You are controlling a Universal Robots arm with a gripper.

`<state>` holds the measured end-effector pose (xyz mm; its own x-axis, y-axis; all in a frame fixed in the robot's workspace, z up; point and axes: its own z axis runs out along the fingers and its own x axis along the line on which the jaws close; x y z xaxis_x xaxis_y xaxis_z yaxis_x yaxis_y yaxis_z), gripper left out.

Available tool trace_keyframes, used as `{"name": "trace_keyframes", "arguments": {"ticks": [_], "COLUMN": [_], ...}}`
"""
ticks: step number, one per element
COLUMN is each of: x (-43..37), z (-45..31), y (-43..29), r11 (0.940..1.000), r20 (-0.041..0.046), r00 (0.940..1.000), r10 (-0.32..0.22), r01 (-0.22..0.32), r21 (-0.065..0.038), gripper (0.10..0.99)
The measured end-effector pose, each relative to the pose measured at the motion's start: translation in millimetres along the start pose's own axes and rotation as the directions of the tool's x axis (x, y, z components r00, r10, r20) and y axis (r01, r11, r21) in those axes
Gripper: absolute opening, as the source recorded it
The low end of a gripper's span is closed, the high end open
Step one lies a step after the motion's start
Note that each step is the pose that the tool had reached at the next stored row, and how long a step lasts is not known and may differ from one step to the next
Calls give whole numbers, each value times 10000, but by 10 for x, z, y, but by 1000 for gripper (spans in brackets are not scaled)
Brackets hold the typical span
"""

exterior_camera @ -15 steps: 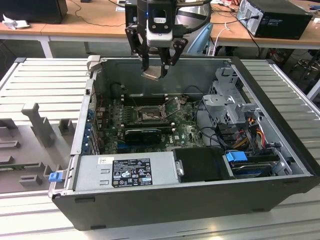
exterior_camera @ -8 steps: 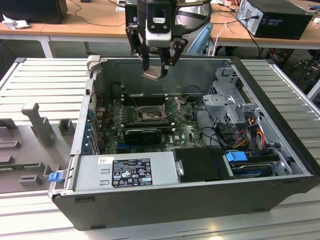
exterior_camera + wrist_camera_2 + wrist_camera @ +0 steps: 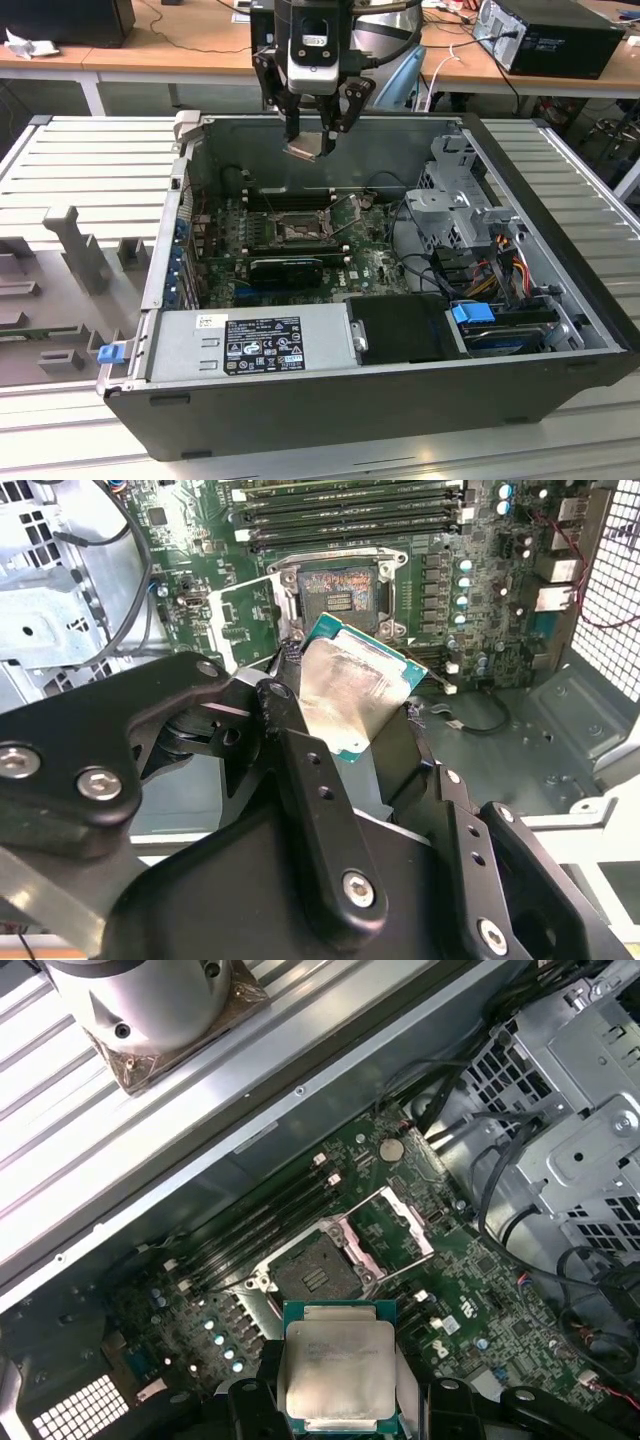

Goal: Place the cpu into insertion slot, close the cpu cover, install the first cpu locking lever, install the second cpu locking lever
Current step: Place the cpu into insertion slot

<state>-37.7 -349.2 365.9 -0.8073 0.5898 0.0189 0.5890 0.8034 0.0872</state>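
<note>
My gripper hangs over the inside of the open computer case, shut on the cpu. The cpu is a thin silver square on a green base, pinched by its edges between the two black fingers. In the first wrist view the cpu sits well above the motherboard. The insertion slot is a dark square socket, bare and uncovered; it also appears in the second wrist view and mid-board. The cpu cover is flipped open beside the socket, a grey frame with a square cut-out.
Black memory slots run along one side of the socket. A long black card lies in front of it. A grey drive cage with cables fills the exterior view's right side. The power supply sits along the case's near edge.
</note>
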Motion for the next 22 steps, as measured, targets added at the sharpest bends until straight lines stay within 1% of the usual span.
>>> {"name": "trace_keyframes", "arguments": {"ticks": [8, 22], "x": [0, 0], "z": [3, 5], "y": [0, 0], "r11": [9988, 9957], "r20": [43, 80], "r00": [9988, 9957], "r10": [493, 927], "r01": [-493, -927], "r21": [-11, -22], "gripper": [525, 525]}}
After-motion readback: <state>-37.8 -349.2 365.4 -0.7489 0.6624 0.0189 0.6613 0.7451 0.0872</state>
